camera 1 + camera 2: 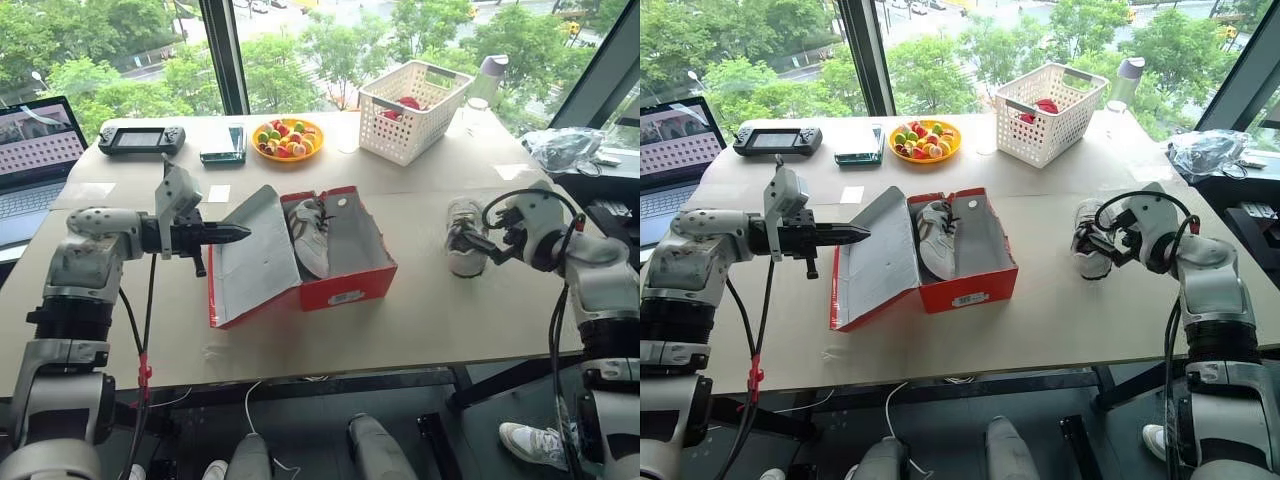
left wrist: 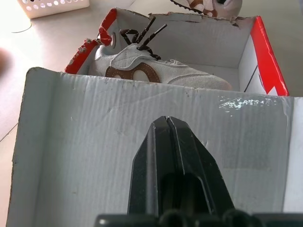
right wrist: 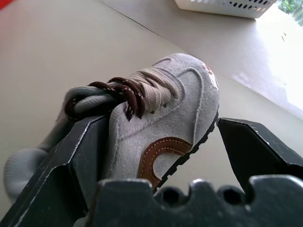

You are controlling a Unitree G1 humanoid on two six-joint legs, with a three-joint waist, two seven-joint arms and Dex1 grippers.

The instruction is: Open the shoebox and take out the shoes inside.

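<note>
1. Left gripper (image 1: 238, 234), fingers pressed together, props the shoebox (image 1: 340, 285) lid open; one shoe (image 1: 308, 236) lies beyond it.
2. Right gripper (image 3: 161, 156), jaws apart, straddles the freed shoe (image 3: 161, 118) on the table (image 1: 450, 320).

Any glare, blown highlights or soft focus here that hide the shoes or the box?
Left wrist view: a glare patch on the lid's grey inside; the shoe in the shoebox reads clearly. Right wrist view: table washed out toward the white basket; the shoe sharp, its heel end and the near fingers soft.
</note>
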